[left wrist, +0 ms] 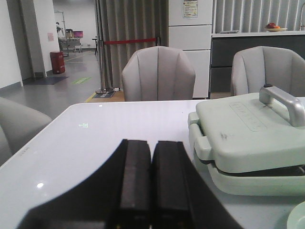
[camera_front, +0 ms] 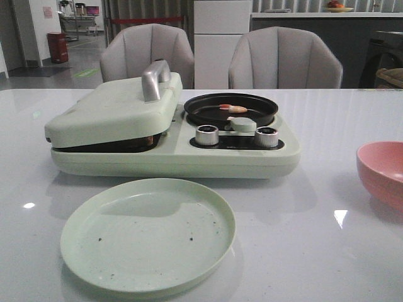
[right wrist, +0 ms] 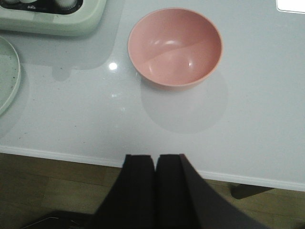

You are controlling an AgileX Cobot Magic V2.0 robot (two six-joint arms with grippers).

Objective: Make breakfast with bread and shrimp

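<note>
White and glossy, the table (camera_front: 327,251) fills the front view, with two grey chairs (camera_front: 148,53) set behind it and a red bin (camera_front: 57,47) seen far back at ten o'clock. At the left, the closed lid (camera_front: 113,110) of a pale green breakfast maker (camera_front: 176,157) is seen, topped by a silver handle (camera_front: 154,78); something brown is glimpsed in the dark gap under the lid, but it cannot be told what it is. A pale green plate (camera_front: 148,236) is placed at six o'clock from the appliance, near its front edge, with dark crumbs scattered on it. At the right half of the appliance a round black pan (camera_front: 231,108) is seated, and the shrimp (camera_front: 233,108) is laid inside it, near the middle. Two silver knobs (camera_front: 207,134) are set at six o'clock from the pan. A pink bowl (camera_front: 384,171) is found at three o'clock, well apart from the appliance.

In the left wrist view the left gripper (left wrist: 151,162) is held above the table, at nine o'clock from the lid, its fingers pressed together on nothing. In the right wrist view the right gripper (right wrist: 156,164) is held over the table edge, at six o'clock from the bowl, fingers likewise pressed together.
</note>
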